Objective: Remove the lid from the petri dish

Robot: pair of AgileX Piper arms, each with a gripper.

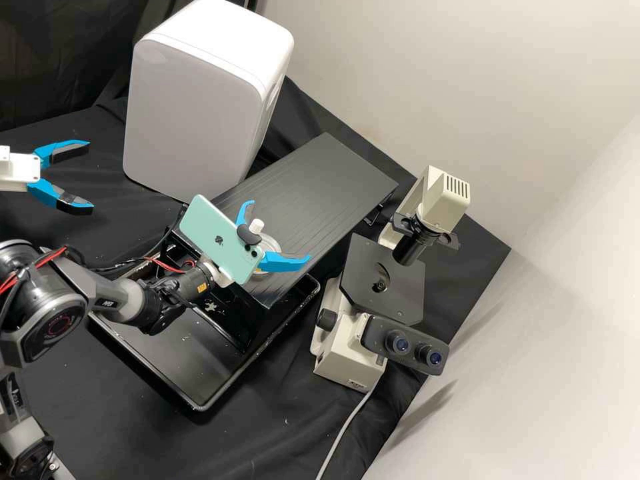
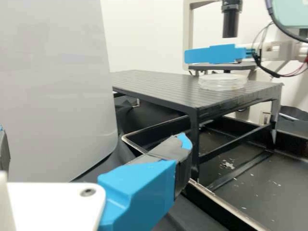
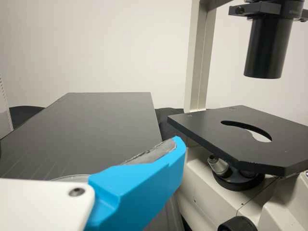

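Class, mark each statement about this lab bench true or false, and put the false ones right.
1. The petri dish rests on the black ridged platform. True.
2. The right gripper is shut on the dish. False: it is open, with one blue finger on each side of the dish.
3. The left gripper is open beside the white box, well apart from the dish. True.
4. The dish lies on the microscope stage. False: the stage holds no dish; the dish is on the platform.
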